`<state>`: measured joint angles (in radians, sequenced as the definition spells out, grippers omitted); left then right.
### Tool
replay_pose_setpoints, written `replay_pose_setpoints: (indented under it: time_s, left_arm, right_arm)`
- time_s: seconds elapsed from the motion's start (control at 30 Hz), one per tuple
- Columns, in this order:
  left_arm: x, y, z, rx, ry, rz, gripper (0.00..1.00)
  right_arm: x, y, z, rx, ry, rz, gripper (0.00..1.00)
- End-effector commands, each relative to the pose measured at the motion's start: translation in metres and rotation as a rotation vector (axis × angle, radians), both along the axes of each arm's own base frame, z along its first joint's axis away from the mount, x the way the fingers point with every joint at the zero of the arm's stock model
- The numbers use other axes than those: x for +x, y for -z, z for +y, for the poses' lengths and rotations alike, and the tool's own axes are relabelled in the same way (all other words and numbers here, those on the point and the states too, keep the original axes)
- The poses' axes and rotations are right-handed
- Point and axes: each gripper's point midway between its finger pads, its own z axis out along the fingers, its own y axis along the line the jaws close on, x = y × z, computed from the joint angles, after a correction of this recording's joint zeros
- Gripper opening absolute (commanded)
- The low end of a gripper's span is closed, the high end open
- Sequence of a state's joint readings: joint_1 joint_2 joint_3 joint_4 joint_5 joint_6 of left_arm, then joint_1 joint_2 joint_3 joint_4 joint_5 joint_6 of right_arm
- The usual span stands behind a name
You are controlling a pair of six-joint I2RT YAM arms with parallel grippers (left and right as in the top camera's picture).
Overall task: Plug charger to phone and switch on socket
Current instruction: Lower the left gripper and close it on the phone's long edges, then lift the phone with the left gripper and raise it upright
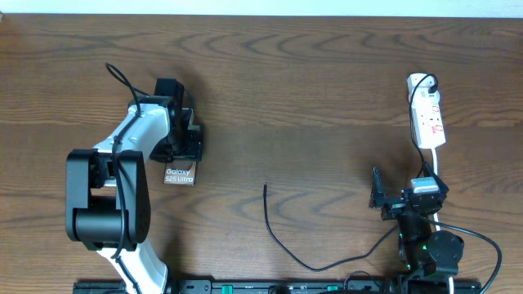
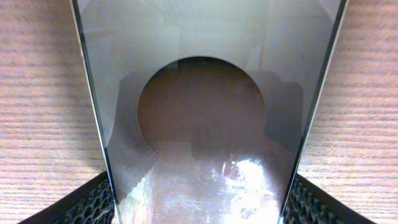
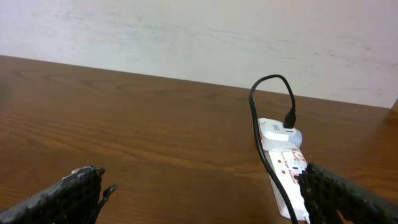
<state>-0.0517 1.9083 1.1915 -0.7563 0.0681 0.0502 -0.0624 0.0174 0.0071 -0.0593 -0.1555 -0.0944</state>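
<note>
**Q:** What identifies the phone?

**A:** It is a flat slab with a glossy brownish-grey back. White "Galaxy S25 Ultra" lettering shows at its near end, and the left wrist view shows a large dark round mark on the back. It sits at the left of the tabletop, with its far part hidden beneath the left tool. Whether it lies flat or tilted cannot be told.

**Q:** What is the state of that tool?

**A:** It is clenched on the phone, with the meshed pads pressing against both long edges.

**Q:** And the right tool?

**A:** It is released, with its fingers spread wide and nothing held between them.

**Q:** Where are the other items?

**A:** The charger cable is thin and black. Its free tip lies near the centre, well apart from the phone, and the cable curves toward the near edge by the right arm. The power strip, white with red markings, lies at the far right. A black plug sits in its far end, and a white cord trails toward the right arm.

**Q:** What open room is there?

**A:** A broad stretch of wood separates the phone from the cable tip, and another separates the tip from the strip. The far edge of the tabletop meets a pale wall close behind the strip.
</note>
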Motion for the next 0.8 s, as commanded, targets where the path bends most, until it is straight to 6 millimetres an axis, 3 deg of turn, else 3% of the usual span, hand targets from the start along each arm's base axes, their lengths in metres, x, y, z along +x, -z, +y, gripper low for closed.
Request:
replay_pose_setpoints:
  time_s: [0.0, 0.3, 0.43, 0.57, 0.77]
  left_arm:
    - [0.017, -0.017, 0.001, 0.006, 0.002, -0.06, 0.07]
    - [0.015, -0.018, -0.005, -0.027, 0.003, -0.054, 0.07]
    - [0.022, -0.028, -0.037, -0.215, 0.014, -0.069, 0.07]
    - [0.031, -0.042, -0.055, -0.323, 0.024, -0.095, 0.07]
    - [0.028, -0.06, -0.091, -0.552, 0.04, -0.085, 0.07]
  right_arm:
    - [0.0, 0.001, 0.0, 0.01, 0.003, 0.001, 0.99]
    - [0.0, 0.0, 0.0, 0.011, 0.003, 0.001, 0.99]
    - [0.0, 0.001, 0.0, 0.01, 0.003, 0.001, 0.99]
    - [0.0, 0.0, 0.0, 0.01, 0.003, 0.001, 0.99]
    - [0.0, 0.0, 0.0, 0.01, 0.003, 0.001, 0.99]
